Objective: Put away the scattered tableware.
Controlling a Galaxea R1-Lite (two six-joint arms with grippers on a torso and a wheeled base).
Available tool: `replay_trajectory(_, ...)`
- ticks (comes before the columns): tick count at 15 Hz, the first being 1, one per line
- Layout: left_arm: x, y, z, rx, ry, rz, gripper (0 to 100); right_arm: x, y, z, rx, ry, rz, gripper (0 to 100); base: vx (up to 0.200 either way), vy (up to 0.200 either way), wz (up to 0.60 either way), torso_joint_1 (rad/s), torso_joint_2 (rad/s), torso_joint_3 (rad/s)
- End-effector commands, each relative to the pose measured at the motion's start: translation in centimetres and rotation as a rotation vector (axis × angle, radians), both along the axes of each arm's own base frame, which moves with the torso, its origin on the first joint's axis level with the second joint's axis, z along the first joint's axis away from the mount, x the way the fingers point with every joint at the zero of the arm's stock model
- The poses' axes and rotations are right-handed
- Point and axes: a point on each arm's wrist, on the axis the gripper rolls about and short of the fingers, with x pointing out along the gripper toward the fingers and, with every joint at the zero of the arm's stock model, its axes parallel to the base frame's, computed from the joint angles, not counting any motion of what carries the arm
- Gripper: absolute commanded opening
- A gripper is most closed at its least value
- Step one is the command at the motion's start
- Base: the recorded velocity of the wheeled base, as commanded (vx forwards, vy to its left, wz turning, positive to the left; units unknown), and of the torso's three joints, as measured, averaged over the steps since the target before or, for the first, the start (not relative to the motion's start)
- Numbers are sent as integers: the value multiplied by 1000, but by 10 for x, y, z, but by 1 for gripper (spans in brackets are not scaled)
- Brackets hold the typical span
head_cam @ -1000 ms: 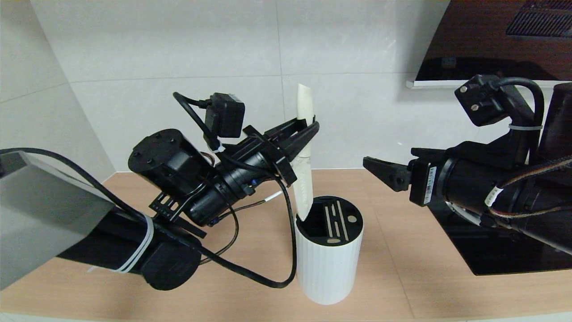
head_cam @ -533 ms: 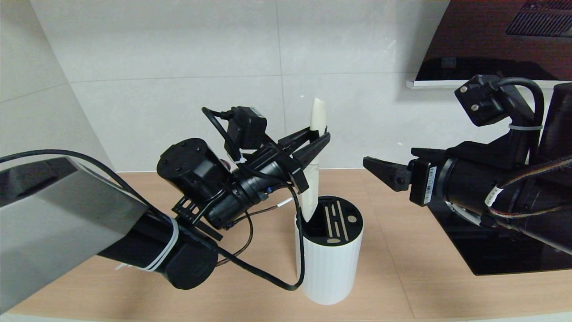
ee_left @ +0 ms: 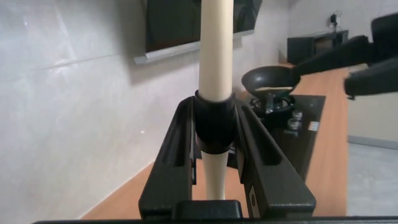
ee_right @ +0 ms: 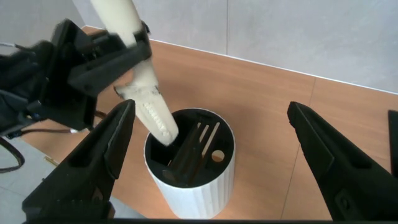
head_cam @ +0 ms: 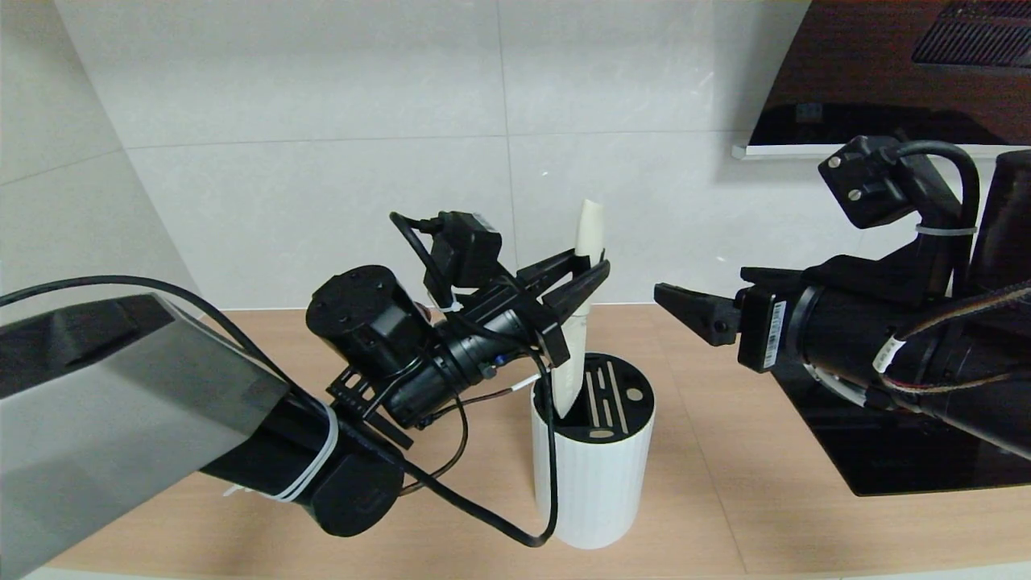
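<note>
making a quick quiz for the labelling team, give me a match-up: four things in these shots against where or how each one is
Things:
1 knife
2 right gripper
3 white knife holder
4 frying pan

States:
a open, holding nothing
b on the black cooktop
c standing on the wooden counter
d held in the left gripper, tip in the holder's wide slot

Pairs: 1-d, 2-a, 3-c, 4-b
</note>
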Motion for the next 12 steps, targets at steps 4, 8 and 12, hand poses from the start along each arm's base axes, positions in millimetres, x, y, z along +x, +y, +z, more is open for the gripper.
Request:
replay_trajectory(4,-1,-8,-23,42,61,-16,0,2,2,-3,-7,7,1,100,0,0,0,0,0,0)
replay_trajectory(8,2,-10,-36,56,94,7,0,3,3,-4,-9,9,1,100,0,0,0,0,0,0)
replay_trajectory(12,2,-14,-50,76,133,28,0,4,4,-5,-13,14,1,100,0,0,0,0,0,0)
